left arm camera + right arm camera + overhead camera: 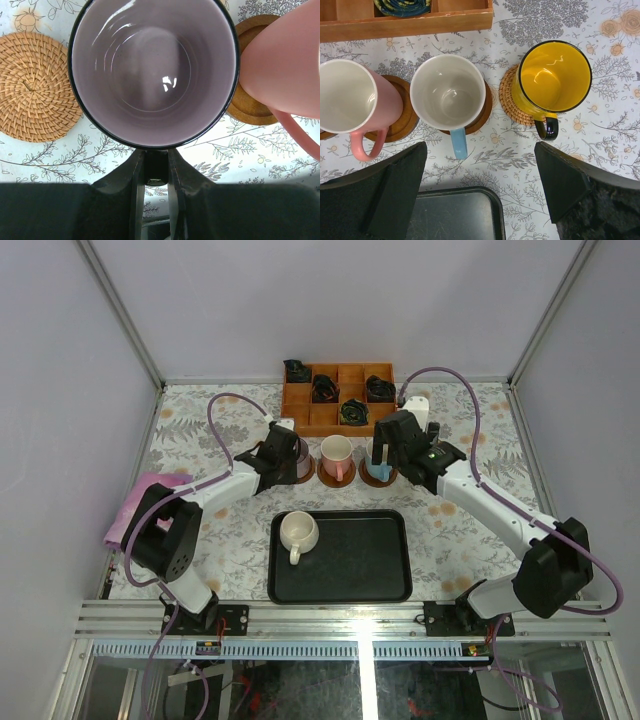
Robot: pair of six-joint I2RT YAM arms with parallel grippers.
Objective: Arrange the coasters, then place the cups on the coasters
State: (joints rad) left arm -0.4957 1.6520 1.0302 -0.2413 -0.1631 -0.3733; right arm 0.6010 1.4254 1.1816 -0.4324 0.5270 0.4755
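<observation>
Seen from above, the left gripper [295, 457] and right gripper [385, 453] flank the pink cup [336, 455]. The orange box [310, 427] stands behind them, and in front the black tray [350, 565] carries the cream cup [298, 531].

The left wrist view shows narrow jaws pinching the glossy mauve cup [152, 70] at its near side. A bare woven coaster [35, 85] lies to its left, and a smooth brown coaster [250, 107] sits under the pink cup.

The right wrist view shows the yellow cup [552, 75] on ribbed wicker and the blue cup [449, 92] on a wooden disc. Both lie beyond widely spread fingers that hold nothing.
</observation>
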